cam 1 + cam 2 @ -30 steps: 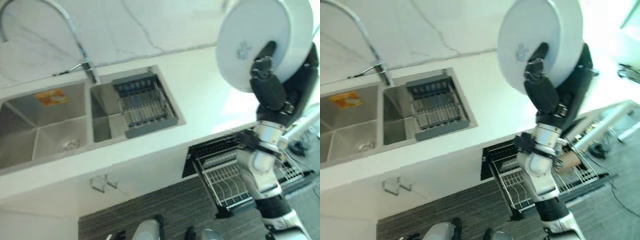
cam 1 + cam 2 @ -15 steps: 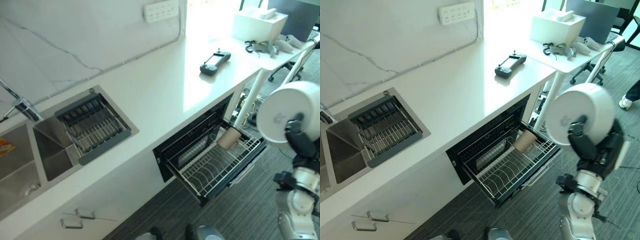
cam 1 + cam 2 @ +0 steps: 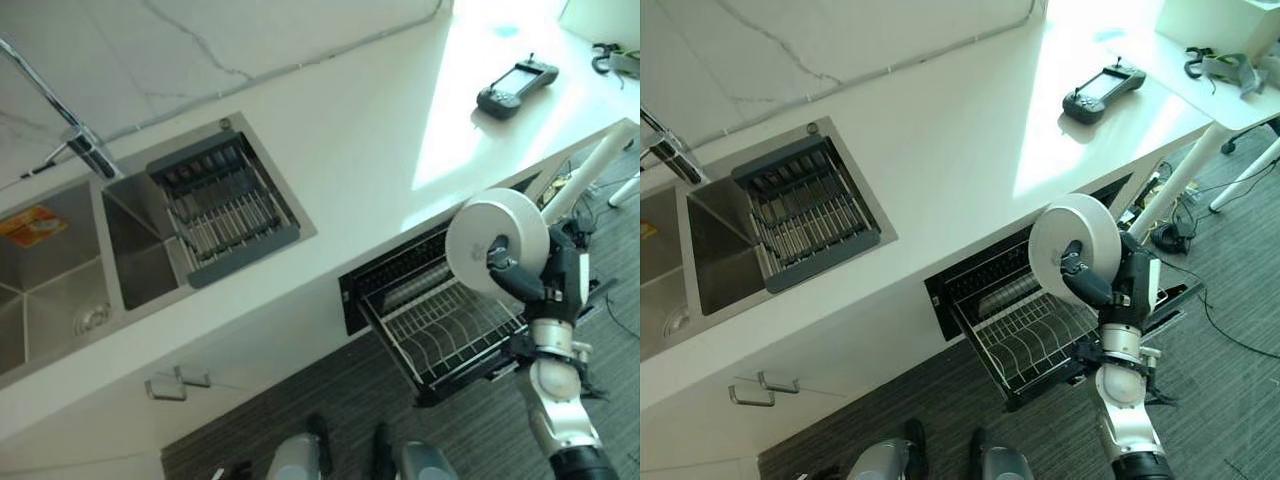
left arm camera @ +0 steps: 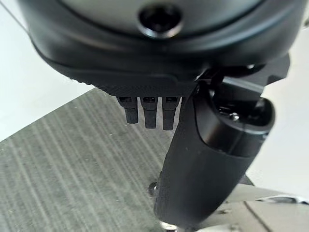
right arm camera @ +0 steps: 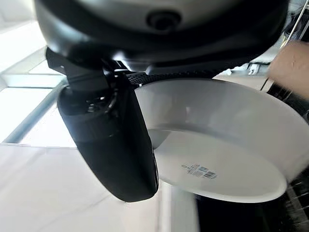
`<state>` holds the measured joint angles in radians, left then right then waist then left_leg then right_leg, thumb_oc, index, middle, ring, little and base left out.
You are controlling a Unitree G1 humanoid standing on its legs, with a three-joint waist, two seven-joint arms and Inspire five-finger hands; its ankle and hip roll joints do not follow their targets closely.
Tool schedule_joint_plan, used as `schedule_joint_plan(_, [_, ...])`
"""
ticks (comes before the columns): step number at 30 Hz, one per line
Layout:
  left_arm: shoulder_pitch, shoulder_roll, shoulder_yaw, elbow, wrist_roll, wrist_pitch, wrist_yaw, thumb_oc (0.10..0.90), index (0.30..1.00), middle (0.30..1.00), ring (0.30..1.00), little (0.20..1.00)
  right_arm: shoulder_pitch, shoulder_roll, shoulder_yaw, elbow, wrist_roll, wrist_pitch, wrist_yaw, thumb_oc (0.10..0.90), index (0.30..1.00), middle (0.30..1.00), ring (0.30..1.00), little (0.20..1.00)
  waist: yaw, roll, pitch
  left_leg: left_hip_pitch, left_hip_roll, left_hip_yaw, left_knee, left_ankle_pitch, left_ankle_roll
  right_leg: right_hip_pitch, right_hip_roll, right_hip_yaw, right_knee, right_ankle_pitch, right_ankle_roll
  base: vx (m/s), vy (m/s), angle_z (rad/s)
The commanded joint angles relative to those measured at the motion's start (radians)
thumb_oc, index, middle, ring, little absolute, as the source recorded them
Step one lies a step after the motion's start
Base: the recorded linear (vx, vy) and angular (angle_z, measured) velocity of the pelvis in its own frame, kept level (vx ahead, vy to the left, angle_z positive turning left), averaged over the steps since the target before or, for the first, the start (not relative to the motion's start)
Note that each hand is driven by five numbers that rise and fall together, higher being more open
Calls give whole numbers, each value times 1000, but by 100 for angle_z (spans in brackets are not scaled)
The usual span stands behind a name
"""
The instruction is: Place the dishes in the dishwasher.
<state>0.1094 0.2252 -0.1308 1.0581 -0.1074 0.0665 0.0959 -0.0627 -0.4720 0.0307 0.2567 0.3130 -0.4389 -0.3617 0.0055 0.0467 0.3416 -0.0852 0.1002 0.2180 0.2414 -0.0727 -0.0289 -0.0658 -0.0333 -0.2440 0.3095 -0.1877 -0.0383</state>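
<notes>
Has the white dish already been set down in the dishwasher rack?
No, the white dish is held up on edge in the right robot hand, above the pulled-out dishwasher rack.

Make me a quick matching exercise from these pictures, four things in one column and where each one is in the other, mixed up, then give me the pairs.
Things:
1. white plate
2. black controller
3. grey drainer basket
4. wire rack

Places:
A. set in the sink
B. pulled out of the open dishwasher
C. lying on the white counter
D. held in the right hand

Pairs: 1-D, 2-C, 3-A, 4-B
</notes>
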Motion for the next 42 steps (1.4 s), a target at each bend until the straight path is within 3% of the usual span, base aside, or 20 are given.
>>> schedule_joint_plan(1, [-11,16,6,-6,24,-12,-4,800,900,900,900,900,-113,-58,-24,-63,-113,-30,-72,400,300,300,300,300,13,-4,-4,10,-20,-88,59,-157,17,72,-43,-81,20,-103,37,40,40,10])
schedule_joint_plan(4, [-24,23,-4,-2,11,-23,-7,800,900,900,900,900,-139,-67,5,10,-208,33,-155,400,300,300,300,300,26,1,13,-2,-28,-101,59,-153,21,59,-47,-82,36,-108,35,15,36,5])
schedule_joint_plan(6, [-41,33,-22,2,-10,-39,-8,800,900,900,900,900,-191,-80,56,101,-318,77,-285,400,300,300,300,300,48,7,41,-20,-42,-123,59,-149,27,40,-50,-81,60,-113,33,-20,40,10])
schedule_joint_plan(11, [-61,41,-45,15,-37,-58,-4,800,900,900,900,900,-253,-90,101,198,-406,104,-421,400,300,300,300,300,70,16,71,-44,-53,-141,59,-141,30,17,-53,-83,81,-117,31,-40,26,12])
schedule_joint_plan(14, [-77,44,-69,47,-55,-94,-8,800,900,900,900,900,-339,-100,183,287,-625,193,-586,400,300,300,300,300,93,28,103,-72,-66,-160,59,-125,31,-13,-60,-86,112,-122,23,-81,30,20])
schedule_joint_plan(17, [-95,51,-84,71,-59,-124,-20,800,900,900,900,900,-432,-120,290,357,-842,299,-685,400,300,300,300,300,117,35,126,-101,-74,-176,59,-108,29,-40,-69,-95,135,-124,21,-83,19,19])
schedule_joint_plan(18, [-95,51,-84,71,-59,-124,-20,800,900,900,900,900,-432,-120,290,357,-842,299,-685,400,300,300,300,300,117,35,126,-101,-74,-176,59,-108,29,-40,-69,-95,135,-124,21,-83,5,21])
schedule_joint_plan(19, [-109,60,-87,70,-62,-129,-29,800,900,900,900,900,-473,-146,347,405,-942,383,-732,400,300,300,300,300,128,36,137,-122,-79,-185,59,-99,30,-58,-70,-98,141,-122,22,-87,2,22])
schedule_joint_plan(25, [-157,84,-124,63,-97,-134,-28,800,900,900,900,900,-567,-157,432,543,-924,501,-773,400,300,300,300,300,149,44,178,-195,-95,-199,59,-74,50,-150,-81,-95,191,-112,28,-90,11,18])
schedule_joint_plan(28, [-174,84,-147,65,-140,-154,-10,800,900,900,900,900,-589,-136,440,618,-791,614,-838,400,300,300,300,300,151,50,178,-261,-103,-196,59,-61,65,-232,-84,-87,219,-104,32,-57,30,7])
schedule_joint_plan(30, [-178,82,-157,63,-161,-157,-6,800,900,900,900,900,-587,-127,420,640,-737,645,-871,400,300,300,300,300,147,55,178,-280,-106,-194,59,-58,68,-256,-84,-80,225,-102,33,-41,52,0])
schedule_joint_plan(37, [-186,52,-203,60,-214,-166,18,800,900,900,900,900,-560,-74,308,707,-509,631,-944,400,300,300,300,300,129,67,178,-314,-111,-175,59,-59,75,-302,-86,-60,226,-92,32,-17,49,-6])
schedule_joint_plan(42, [-202,38,-239,56,-246,-172,38,800,900,900,900,900,-573,-35,235,765,-372,604,-933,400,300,300,300,300,125,73,178,-320,-116,-163,59,-58,79,-317,-93,-56,238,-93,29,12,9,-4])
